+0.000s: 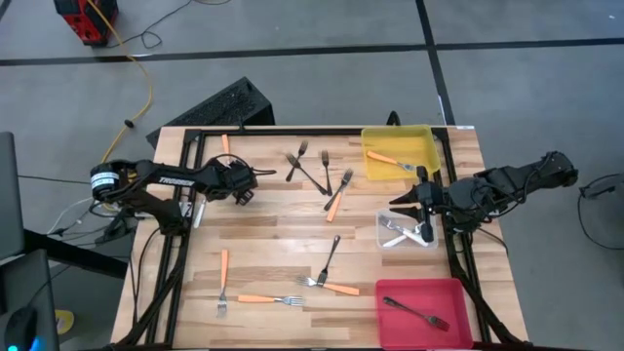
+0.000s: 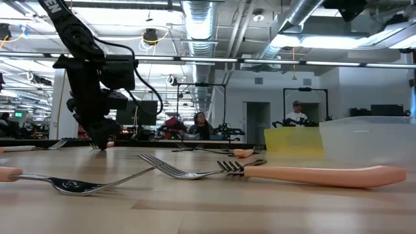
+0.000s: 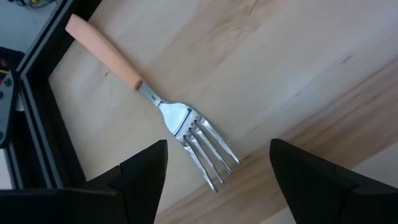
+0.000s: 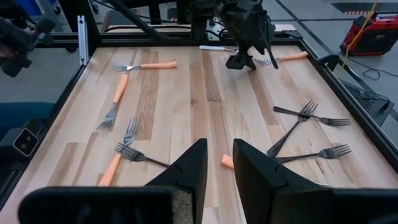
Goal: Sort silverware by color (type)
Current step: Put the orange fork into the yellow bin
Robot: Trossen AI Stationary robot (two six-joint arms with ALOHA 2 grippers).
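Note:
An orange-handled fork [image 3: 155, 102] lies flat on the wood at the table's far left, its handle [image 1: 224, 144] pointing to the far edge. My left gripper [image 3: 217, 149] stands open just over it, pointing down at a slant, one finger on either side of the tines and touching nothing that I can see. It also shows low over the table in the low view [image 2: 101, 140]. My right gripper [image 1: 405, 202] hovers high at the right side over the clear bin [image 1: 382, 234], its fingers [image 4: 193, 168] slightly open with nothing between them.
A yellow bin [image 1: 424, 136] holds an orange fork, the clear bin holds pale forks, and a red bin [image 1: 390, 292] holds a dark fork. Dark forks [image 1: 310, 168] lie mid-table at the far side. More orange forks [image 1: 261, 299] and a dark one [image 1: 330, 258] lie nearer the front.

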